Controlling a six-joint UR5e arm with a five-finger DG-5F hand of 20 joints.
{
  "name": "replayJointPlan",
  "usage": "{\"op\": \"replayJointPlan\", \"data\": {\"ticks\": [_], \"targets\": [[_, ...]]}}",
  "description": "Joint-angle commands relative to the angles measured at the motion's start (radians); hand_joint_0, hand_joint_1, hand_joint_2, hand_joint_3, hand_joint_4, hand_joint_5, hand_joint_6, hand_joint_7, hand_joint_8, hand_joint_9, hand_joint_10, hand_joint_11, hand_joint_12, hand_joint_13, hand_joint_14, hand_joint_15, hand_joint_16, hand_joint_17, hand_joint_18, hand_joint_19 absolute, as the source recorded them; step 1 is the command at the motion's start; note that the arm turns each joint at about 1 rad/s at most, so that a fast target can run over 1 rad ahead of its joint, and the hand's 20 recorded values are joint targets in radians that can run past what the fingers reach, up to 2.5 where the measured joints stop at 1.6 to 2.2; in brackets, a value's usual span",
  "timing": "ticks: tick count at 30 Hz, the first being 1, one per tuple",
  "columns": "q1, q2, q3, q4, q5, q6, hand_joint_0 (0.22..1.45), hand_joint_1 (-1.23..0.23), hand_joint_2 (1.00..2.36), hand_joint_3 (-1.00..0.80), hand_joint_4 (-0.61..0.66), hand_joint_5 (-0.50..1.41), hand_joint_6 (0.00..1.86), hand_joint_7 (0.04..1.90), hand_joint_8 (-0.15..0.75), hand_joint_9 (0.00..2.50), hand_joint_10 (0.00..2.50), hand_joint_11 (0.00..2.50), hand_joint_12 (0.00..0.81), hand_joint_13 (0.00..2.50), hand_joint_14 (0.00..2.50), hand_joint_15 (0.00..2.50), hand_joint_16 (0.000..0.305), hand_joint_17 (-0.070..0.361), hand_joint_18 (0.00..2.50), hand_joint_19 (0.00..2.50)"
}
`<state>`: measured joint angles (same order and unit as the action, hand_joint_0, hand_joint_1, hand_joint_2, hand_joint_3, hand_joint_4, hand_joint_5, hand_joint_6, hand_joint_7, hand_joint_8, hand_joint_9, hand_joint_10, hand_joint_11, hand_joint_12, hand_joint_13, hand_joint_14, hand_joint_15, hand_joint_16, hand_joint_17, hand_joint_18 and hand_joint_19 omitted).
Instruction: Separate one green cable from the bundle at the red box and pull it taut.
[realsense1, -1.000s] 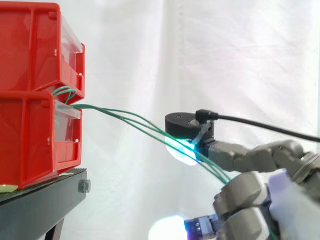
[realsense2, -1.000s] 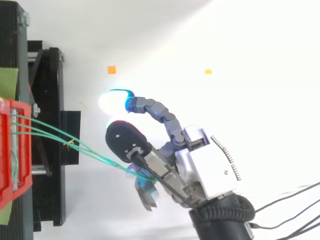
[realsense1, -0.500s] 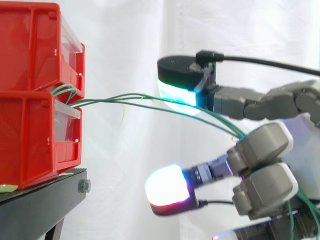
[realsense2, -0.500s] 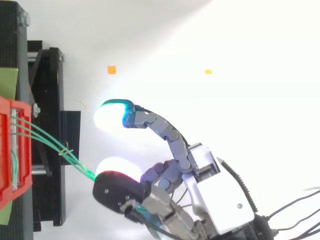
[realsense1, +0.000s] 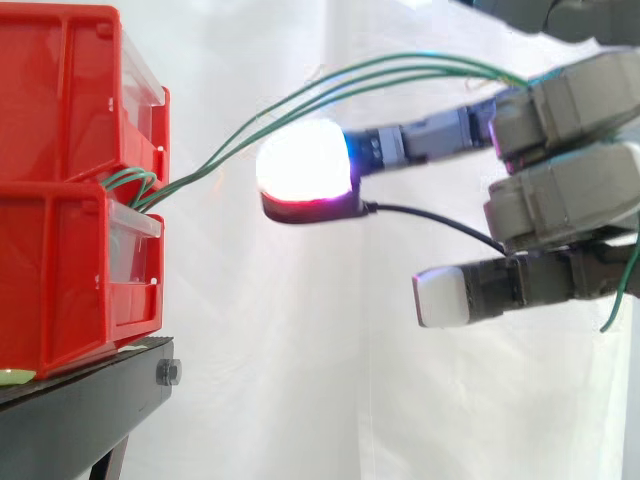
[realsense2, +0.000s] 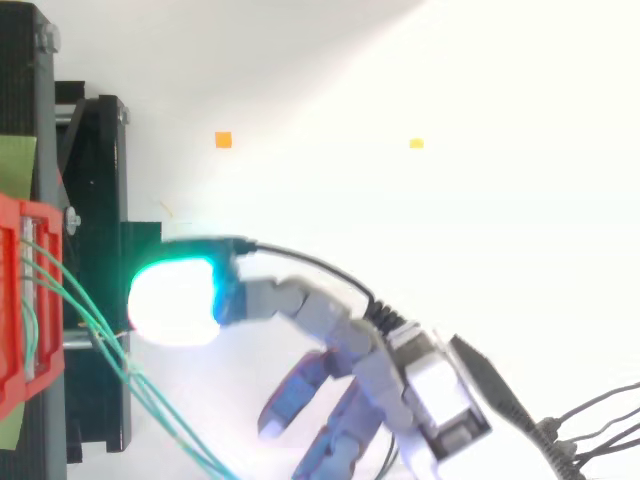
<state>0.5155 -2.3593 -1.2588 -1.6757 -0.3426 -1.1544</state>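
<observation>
Seeing the hand (realsense1: 560, 200) reaching in from the right edge of the side view, up level with the upper red bin (realsense1: 60, 90) and well apart from it. Not managing to tell whether clenching on anything or released, the contact lying at the very top edge. Tracing the green cables (realsense1: 270, 110) running together as one bundle, leaving the gap between the upper red bin and the lower red bin (realsense1: 60, 280) at their front edge, climbing rightward in a shallow arc and passing onto the top of the hand. Noting a loose green end (realsense1: 621, 290) dangling by the right edge. From above, following the green cables (realsense2: 125, 368) slanting off the bins, crossing the black stand (realsense2: 100, 150) and leaving at the bottom edge, beside the hand (realsense2: 440, 390). Finding open room before the white curtain (realsense1: 250, 350), under the cables, between bins and hand.
</observation>
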Motion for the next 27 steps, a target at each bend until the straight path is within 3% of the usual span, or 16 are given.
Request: {"op": "replayJointPlan", "data": {"ticks": [1,4,8,9,10,12,13,16,20,22,23,24,25,27], "targets": [[0.008,0.0,-0.002,-0.136,-0.34,0.038,0.41,-0.46,1.0,-0.5,0.26,-0.26,0.5,0.57,0.365,2.09,0.03,1.29,0.43,1.98,0.02,1.19,0.08,0.18,1.29,0.61],[0.014,0.0,-0.005,-0.164,-0.34,0.062,0.41,-0.46,1.0,-0.5,0.26,-0.26,0.5,0.57,0.36,2.09,0.03,1.28,0.432,1.98,0.02,1.2,0.08,0.18,1.29,0.61],[0.034,0.0,-0.067,-0.162,-0.335,0.105,0.41,-0.46,1.0,-0.5,0.26,-0.26,0.5,0.56,0.362,2.09,0.03,1.29,0.437,1.98,0.02,1.2,0.08,0.18,1.29,0.61],[0.049,0.0,-0.094,-0.095,-0.286,0.107,0.41,-0.46,1.0,-0.5,0.26,-0.26,0.5,0.56,0.365,2.09,0.03,1.3,0.436,1.98,0.02,1.2,0.08,0.18,1.29,0.61],[0.049,0.0,-0.094,-0.095,-0.286,0.107,0.41,-0.46,1.0,-0.5,0.25,-0.26,0.5,0.56,0.355,2.09,0.03,1.29,0.436,1.98,0.02,1.2,0.08,0.18,1.29,0.61],[0.057,0.0,-0.114,-0.042,-0.231,0.108,0.41,-0.46,1.0,-0.5,0.25,-0.26,0.5,0.57,0.361,2.09,0.03,1.3,0.435,1.98,0.02,1.2,0.08,0.18,1.29,0.61],[0.063,0.0,-0.131,0.004,-0.184,0.111,0.41,-0.46,1.0,-0.5,0.25,-0.25,0.5,0.57,0.363,2.09,0.03,1.3,0.432,1.98,0.02,1.2,0.08,0.18,1.29,0.61],[0.066,0.0,-0.139,0.028,-0.153,0.12,0.41,-0.46,1.0,-0.5,0.25,-0.25,0.5,0.57,0.361,2.09,0.03,1.3,0.44,1.98,0.02,1.19,0.08,0.18,1.29,0.61],[0.057,0.0,-0.154,0.021,-0.148,0.219,0.41,-0.46,1.0,-0.5,0.25,-0.25,0.5,0.57,0.358,2.09,0.03,1.3,0.432,1.97,0.02,1.19,0.08,0.18,1.29,0.62],[0.049,0.0,-0.159,0.007,-0.145,0.335,0.41,-0.46,1.0,-0.5,0.25,-0.25,0.5,0.57,0.349,2.08,0.03,1.31,0.431,1.96,0.02,1.18,0.081,0.181,1.29,0.61],[0.049,0.0,-0.159,-0.001,-0.147,0.357,0.41,-0.46,1.0,-0.5,0.25,-0.25,0.5,0.57,0.351,2.08,0.03,1.31,0.43,1.95,0.02,1.2,0.081,0.181,1.29,0.61],[0.049,0.0,-0.159,-0.033,-0.148,0.395,0.41,-0.46,1.0,-0.5,0.25,-0.25,0.5,0.57,0.357,2.08,0.03,1.31,0.429,1.95,0.02,1.18,0.081,0.181,1.28,0.61],[0.049,0.0,-0.159,-0.033,-0.148,0.395,0.41,-0.46,1.0,-0.5,0.25,-0.25,0.5,0.57,0.347,2.07,0.03,1.31,0.433,1.94,0.02,1.18,0.081,0.181,1.28,0.61],[0.047,0.0,-0.159,-0.122,-0.148,0.418,0.41,-0.46,1.0,-0.5,0.24,-0.25,0.5,0.57,0.346,2.07,0.03,1.31,0.434,1.94,0.02,1.19,0.081,0.181,1.28,0.62]]}}
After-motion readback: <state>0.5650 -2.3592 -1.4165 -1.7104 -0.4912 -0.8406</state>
